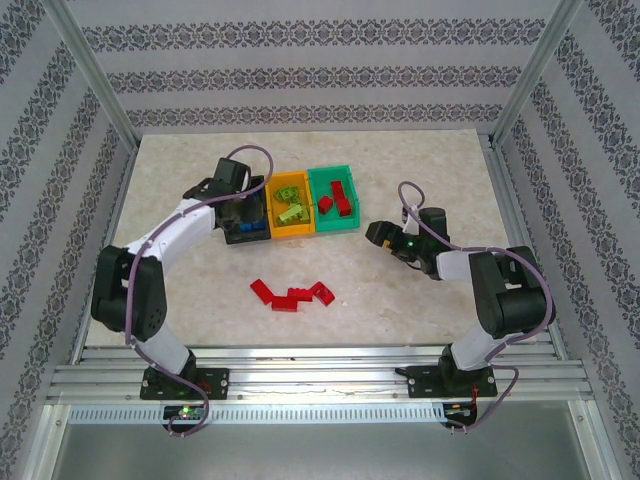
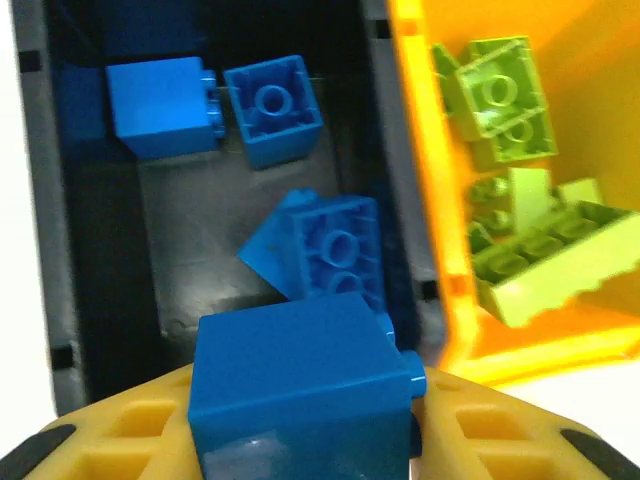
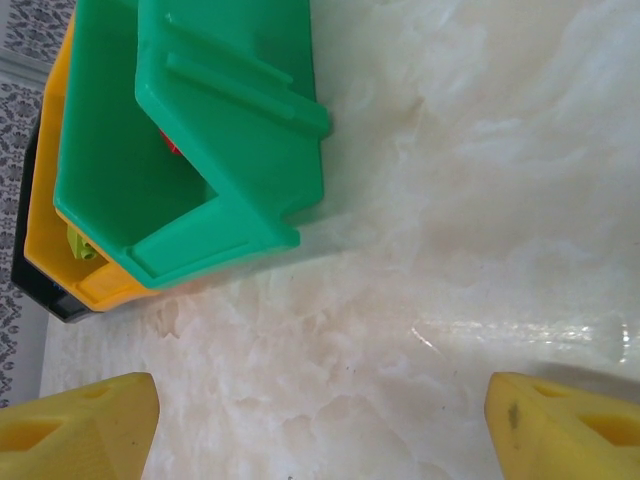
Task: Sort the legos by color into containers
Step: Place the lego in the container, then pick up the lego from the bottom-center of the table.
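We are holding a blue brick (image 2: 300, 390) in our left gripper (image 2: 305, 440) over the black bin (image 2: 90, 260); next, releasing it. Our right gripper (image 3: 320, 420) is hanging open.

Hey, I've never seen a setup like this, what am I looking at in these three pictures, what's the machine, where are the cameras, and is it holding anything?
These are two robot arms bolted to a table's near edge, sorting toy bricks by color. The overhead picture shows both arms, three joined bins, black bin, orange-yellow bin and green bin, plus loose red bricks on the table. The other two pictures come from cameras on each wrist. The left gripper has its jaws shut on a blue brick above the black bin, where other blue bricks lie. Lime bricks fill the orange-yellow bin. The right gripper is open, holding nothing, beside the green bin.
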